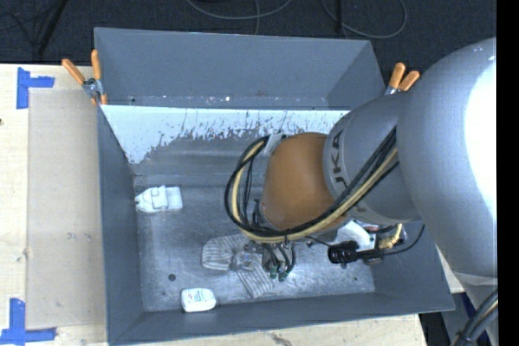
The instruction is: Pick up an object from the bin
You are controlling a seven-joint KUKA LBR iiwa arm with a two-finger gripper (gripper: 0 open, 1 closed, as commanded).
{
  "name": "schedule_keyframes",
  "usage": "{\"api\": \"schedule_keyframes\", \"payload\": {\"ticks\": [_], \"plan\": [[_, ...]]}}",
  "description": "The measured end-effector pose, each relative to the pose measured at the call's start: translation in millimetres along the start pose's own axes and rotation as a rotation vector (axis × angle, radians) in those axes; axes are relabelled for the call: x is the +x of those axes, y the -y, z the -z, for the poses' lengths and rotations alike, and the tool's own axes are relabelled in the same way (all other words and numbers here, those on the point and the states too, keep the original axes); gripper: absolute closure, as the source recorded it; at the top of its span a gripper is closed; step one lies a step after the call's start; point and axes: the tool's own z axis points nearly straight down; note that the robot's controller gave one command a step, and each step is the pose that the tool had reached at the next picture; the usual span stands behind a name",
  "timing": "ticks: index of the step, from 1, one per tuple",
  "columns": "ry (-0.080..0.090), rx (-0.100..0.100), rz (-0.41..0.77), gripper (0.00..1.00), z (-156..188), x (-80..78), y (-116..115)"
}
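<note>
- Camera view, looking down: the arm (454, 166) reaches from the right into the grey metal bin (115, 255), its orange cover (296, 182) ringed with cables.
- The gripper (278, 265) is low over the floor near the front wall, at the right end of a pale, flat, ribbed piece (220, 254).
- I cannot tell whether the claw is wide, narrow or gripping.
- A white blocky thing (158, 198) lies well apart to the left.
- A small white flat piece (198, 300) lies by the front wall.

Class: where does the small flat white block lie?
The flat white block lies lower left on the bin floor, by the near wall, below the grey mesh piece.
</note>
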Motion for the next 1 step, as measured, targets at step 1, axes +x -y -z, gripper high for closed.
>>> {"api": "schedule_keyframes", "payload": {"ticks": [1], "plan": [[0.0,0.0,-0.001,1.0,0.0,0.0,0.1]]}}
